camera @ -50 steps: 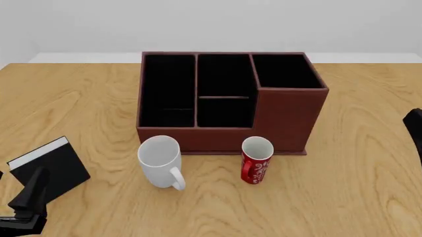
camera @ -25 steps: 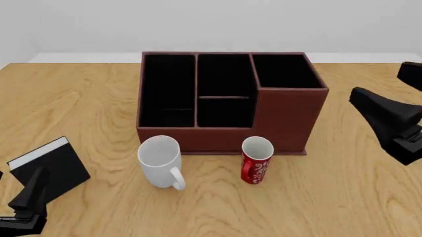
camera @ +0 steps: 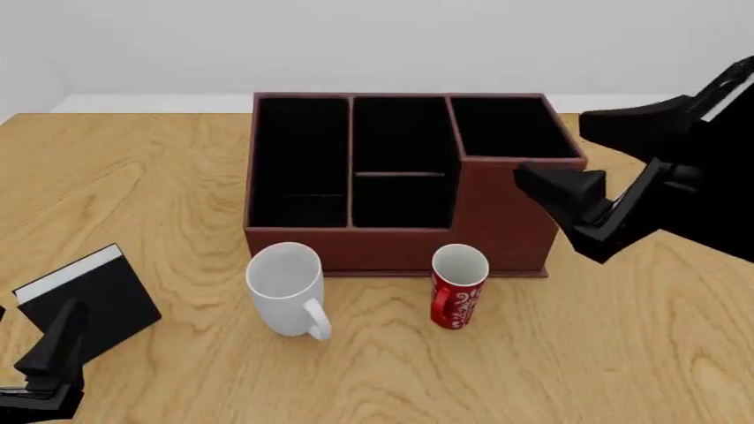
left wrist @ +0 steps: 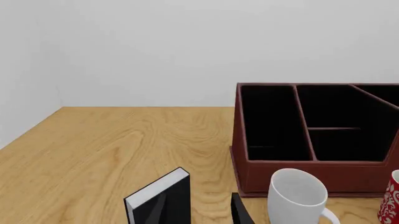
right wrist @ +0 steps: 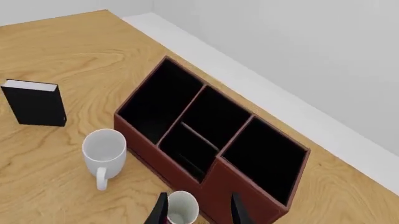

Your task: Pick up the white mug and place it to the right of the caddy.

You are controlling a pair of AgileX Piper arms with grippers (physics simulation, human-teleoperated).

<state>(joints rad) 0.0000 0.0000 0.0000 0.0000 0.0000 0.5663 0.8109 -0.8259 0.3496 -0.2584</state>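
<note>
The white mug (camera: 286, 287) stands upright in front of the caddy's left half, handle toward the camera; it also shows in both wrist views (left wrist: 299, 196) (right wrist: 104, 149). The caddy (camera: 507, 221) (left wrist: 299, 175) (right wrist: 243, 186) is a dark reddish-brown box with black compartments, taller at its right end. My right gripper (camera: 552, 150) hovers open above the caddy's right end, nothing between its fingers. Near the front left corner my left gripper (camera: 49, 358) rests low beside the book, open and empty, well left of the mug.
A slim red mug (camera: 458, 287) (right wrist: 182, 207) (left wrist: 389, 205) stands in front of the caddy, right of the white mug. A small black book (camera: 88, 296) (left wrist: 159, 200) (right wrist: 34, 102) stands at the front left. Bare wooden table (camera: 659, 336) lies right of the caddy.
My right arm has swung in from the right edge, leftward and upward, and now hangs over the caddy's right end. Left arm, both mugs and book have not moved.
</note>
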